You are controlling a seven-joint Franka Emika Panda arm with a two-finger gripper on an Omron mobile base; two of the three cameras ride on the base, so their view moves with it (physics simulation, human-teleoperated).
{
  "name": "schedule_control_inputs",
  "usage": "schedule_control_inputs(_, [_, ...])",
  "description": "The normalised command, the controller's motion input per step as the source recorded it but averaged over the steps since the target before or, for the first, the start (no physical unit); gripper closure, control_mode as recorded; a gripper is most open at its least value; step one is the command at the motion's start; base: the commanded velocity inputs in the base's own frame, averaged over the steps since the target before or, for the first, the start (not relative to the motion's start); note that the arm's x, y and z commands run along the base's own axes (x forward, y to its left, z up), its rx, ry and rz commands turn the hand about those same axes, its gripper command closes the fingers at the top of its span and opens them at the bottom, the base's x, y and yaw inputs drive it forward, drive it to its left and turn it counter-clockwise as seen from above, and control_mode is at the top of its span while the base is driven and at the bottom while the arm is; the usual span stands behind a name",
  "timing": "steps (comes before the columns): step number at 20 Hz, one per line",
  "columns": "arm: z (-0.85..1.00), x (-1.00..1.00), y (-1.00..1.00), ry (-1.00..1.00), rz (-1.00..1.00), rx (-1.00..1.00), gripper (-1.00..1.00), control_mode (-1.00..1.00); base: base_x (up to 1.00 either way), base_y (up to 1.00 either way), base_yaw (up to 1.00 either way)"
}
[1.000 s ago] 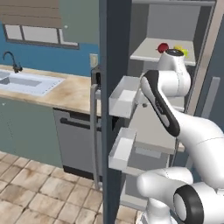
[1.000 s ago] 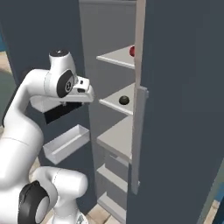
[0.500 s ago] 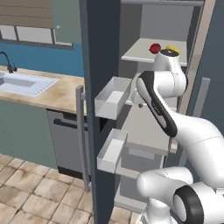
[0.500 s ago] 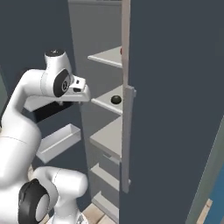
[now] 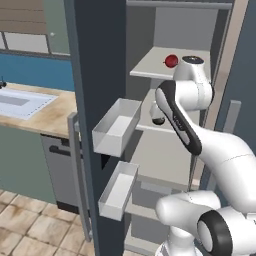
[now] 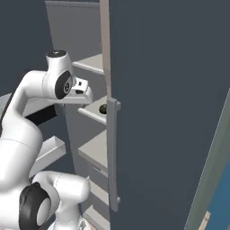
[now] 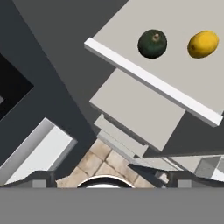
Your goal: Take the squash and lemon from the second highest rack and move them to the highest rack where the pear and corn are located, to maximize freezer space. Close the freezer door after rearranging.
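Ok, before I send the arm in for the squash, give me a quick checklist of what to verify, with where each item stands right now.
1. Freezer door open: ok, the shelves are exposed.
2. Squash on its shelf: ok, sitting near the front edge.
3. Lemon apart from the squash: ok, a clear gap between them.
4. Fingers open and holding nothing: ok, spread wide with nothing between them.
5. Hand lined up on the squash: not ok, it is off toward the top of the hand view, well away from the fingers.
6. Room on the top shelf: cannot tell; a red item shows there, the rest is hidden behind the arm.
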Motion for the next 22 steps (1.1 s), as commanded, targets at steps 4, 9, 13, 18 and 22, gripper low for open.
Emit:
schedule_control_inputs(4, [0.0, 0.0, 0.0, 0.0, 0.0, 0.0, -1.0, 1.0, 0.45, 0.04, -0.09])
schedule_control_inputs(9, [-0.3, 0.34, -0.05, 0.01, -0.39, 0.03, -1.0, -1.0, 0.0, 0.0, 0.0])
schedule_control_inputs(13, [-0.39, 0.2, 0.0, 0.0, -0.54, 0.0, -1.0, -1.0, 0.0, 0.0, 0.0])
schedule_control_inputs(18, [-0.22, 0.4, -0.21, 0.0, -0.11, 0.08, -1.0, -1.0, 0.0, 0.0, 0.0])
schedule_control_inputs(22, [-0.27, 0.56, -0.17, 0.0, 0.0, 0.07, -1.0, -1.0, 0.0, 0.0, 0.0])
